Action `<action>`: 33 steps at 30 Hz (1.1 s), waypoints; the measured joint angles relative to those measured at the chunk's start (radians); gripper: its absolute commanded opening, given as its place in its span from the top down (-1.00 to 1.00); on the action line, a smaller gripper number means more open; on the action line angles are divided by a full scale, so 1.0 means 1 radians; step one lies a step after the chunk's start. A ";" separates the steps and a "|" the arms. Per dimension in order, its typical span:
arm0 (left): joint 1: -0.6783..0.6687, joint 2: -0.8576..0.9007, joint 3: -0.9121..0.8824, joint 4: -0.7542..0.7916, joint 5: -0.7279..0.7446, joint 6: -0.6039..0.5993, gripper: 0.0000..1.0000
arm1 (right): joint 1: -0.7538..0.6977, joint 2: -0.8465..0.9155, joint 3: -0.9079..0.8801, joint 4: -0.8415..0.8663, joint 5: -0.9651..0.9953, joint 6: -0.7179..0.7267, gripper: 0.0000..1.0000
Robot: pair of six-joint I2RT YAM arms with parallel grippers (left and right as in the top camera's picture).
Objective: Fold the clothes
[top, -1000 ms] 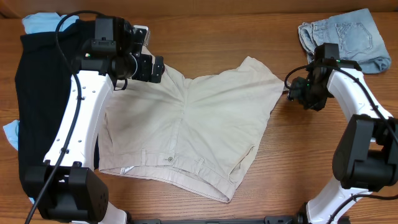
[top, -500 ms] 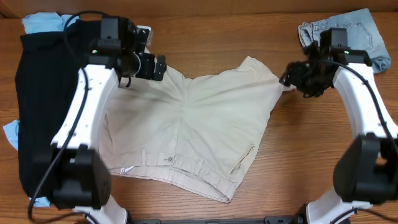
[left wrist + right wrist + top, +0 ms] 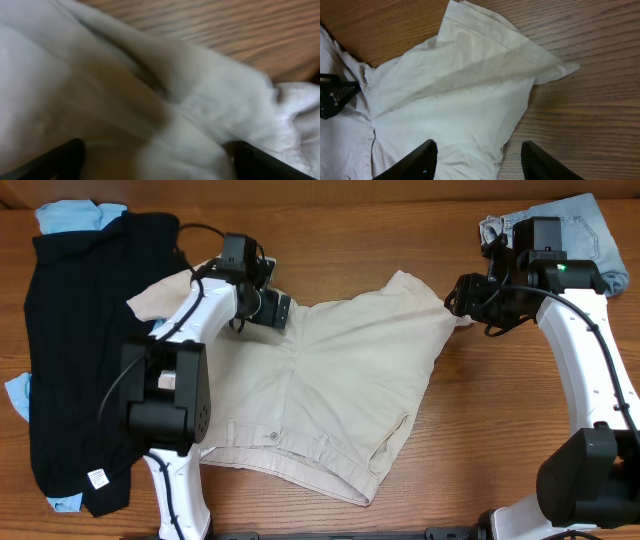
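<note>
Waistband [image 3: 275, 442] of the beige shorts [image 3: 340, 390] lies nearest, flat at mid-counter [image 3: 480, 450], legs pointing away. Left pincer [image 3: 280, 310], splayed wide, sits in bunched cloth at the far-left leg; best to close on a clean edge, not a wad. Right pincer [image 3: 460, 300], released, hovers over the right hem corner [image 3: 555, 70]; should drop squarely onto it. Wood-grain counter. Black garment [image 3: 70, 350] left; denim piece [image 3: 570, 230] far right; light-blue piece [image 3: 65, 218] far left.

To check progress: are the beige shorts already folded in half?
No, the beige shorts lie spread open, with both legs apart.
</note>
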 measured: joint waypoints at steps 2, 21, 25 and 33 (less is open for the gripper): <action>0.000 0.000 0.000 0.009 -0.003 -0.002 -0.99 | 0.006 0.000 0.000 0.000 0.001 0.000 -0.14; -0.122 0.135 0.098 0.293 0.079 0.233 -0.99 | 0.069 0.000 0.000 -0.015 0.000 0.000 -0.15; -0.160 0.169 0.184 0.220 0.088 0.233 -0.99 | 0.071 0.000 0.000 -0.020 0.000 0.000 -0.15; -0.172 0.179 0.455 -0.124 0.103 0.209 -1.00 | 0.071 0.000 0.000 -0.028 0.000 0.000 -0.22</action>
